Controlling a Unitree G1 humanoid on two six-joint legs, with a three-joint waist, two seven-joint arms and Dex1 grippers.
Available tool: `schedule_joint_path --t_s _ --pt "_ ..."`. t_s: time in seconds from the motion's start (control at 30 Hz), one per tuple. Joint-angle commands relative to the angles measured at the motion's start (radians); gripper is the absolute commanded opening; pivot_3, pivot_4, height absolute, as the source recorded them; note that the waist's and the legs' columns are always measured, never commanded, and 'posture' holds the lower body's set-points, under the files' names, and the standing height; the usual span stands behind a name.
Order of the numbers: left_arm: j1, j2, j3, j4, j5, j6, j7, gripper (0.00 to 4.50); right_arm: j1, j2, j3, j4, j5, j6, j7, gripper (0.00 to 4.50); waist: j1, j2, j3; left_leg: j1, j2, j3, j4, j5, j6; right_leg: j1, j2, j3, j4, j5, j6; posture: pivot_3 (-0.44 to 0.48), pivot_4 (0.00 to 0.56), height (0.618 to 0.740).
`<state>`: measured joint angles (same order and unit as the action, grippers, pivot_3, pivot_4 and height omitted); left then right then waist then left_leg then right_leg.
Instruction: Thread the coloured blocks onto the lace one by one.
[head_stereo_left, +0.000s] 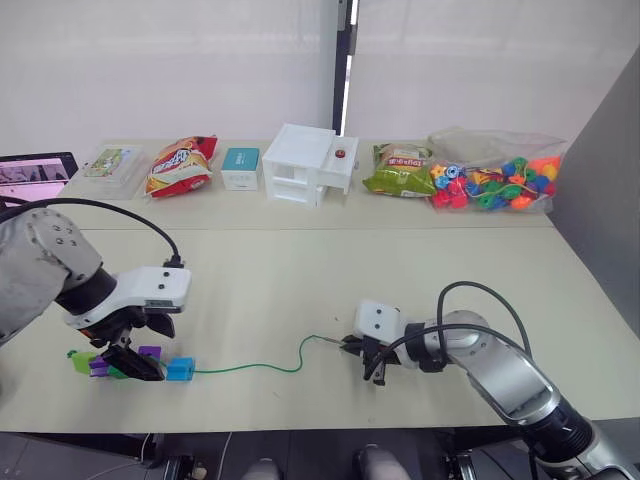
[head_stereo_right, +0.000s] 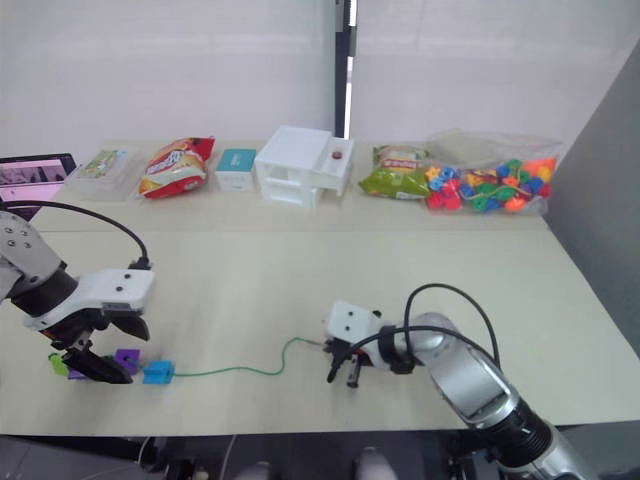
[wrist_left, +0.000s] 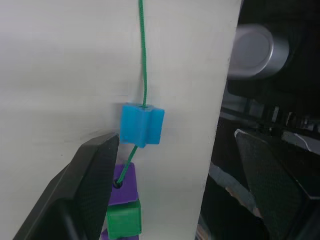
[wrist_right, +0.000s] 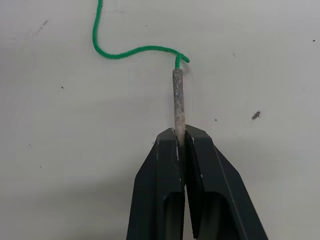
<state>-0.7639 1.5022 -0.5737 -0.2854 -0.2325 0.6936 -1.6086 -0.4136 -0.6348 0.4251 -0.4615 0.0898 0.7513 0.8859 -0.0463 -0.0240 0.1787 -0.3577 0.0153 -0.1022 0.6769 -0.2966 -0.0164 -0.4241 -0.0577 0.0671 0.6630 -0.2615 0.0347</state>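
**Two end effectors, one lace: needle pinched, blocks bunched at the far end**

Right end effector (wrist_right: 180, 137) clenched on the silvery needle tip (wrist_right: 178, 97) of the lace (head_stereo_left: 250, 366), low over the bench (head_stereo_left: 330, 270). Left end effector (wrist_left: 175, 165) released, fingers spread either side of the blue block (wrist_left: 142, 123). Blue block already strung, just ahead of a purple block (wrist_left: 125, 185) and a green one (wrist_left: 123, 220), near the bench's front edge. Best done by keeping the needle grip firm, pulling gently to take out the slack curl, and sliding blue back against its neighbours. Risk, as judged: blocks tipping off the edge.
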Motion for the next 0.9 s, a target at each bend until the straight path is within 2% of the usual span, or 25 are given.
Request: schedule_joint_path --t_s 0.03,0.13,0.3,0.47,0.9 --pt "0.030 -0.022 -0.009 0.008 0.154 -0.069 -0.001 3.91 0.005 -0.001 -0.010 -0.047 0.004 0.012 -0.017 0.00 -0.002 0.000 0.000 0.000 0.000 0.000 0.000 0.000 0.000 0.000 0.000 0.000 0.000 0.000 0.000 0.000 0.150 0.740" --pt "0.070 -0.078 0.007 0.033 0.233 -0.111 0.029 3.91 0.009 -0.003 -0.009 -0.060 0.009 0.025 -0.024 0.00 0.000 0.000 0.000 0.000 0.000 0.000 0.000 0.000 0.000 0.000 0.000 0.000 0.000 0.000 0.000 0.000 0.150 0.740" --pt "0.112 -0.129 0.043 0.001 0.253 -0.078 0.006 3.91 0.016 0.002 -0.002 -0.085 0.016 0.049 -0.037 0.00 0.001 0.000 0.000 -0.001 0.000 0.000 0.001 0.000 0.000 0.000 0.000 0.000 0.000 0.000 0.000 0.000 0.150 0.740" --pt "0.158 -0.191 0.031 0.011 0.319 -0.080 0.047 3.91 0.019 0.000 -0.009 -0.105 0.027 0.077 -0.047 0.00 0.002 0.000 0.000 0.000 0.000 0.000 0.001 0.000 0.000 0.000 -0.001 0.000 0.000 0.000 0.000 0.000 0.150 0.740" --pt "0.250 -0.252 0.047 0.047 0.426 -0.129 0.049 3.91 0.025 0.000 -0.021 -0.131 0.046 0.123 -0.070 0.00 0.001 0.003 -0.002 0.004 0.000 0.000 0.001 0.000 0.000 0.003 -0.001 0.000 0.001 0.000 0.000 0.000 0.150 0.740"
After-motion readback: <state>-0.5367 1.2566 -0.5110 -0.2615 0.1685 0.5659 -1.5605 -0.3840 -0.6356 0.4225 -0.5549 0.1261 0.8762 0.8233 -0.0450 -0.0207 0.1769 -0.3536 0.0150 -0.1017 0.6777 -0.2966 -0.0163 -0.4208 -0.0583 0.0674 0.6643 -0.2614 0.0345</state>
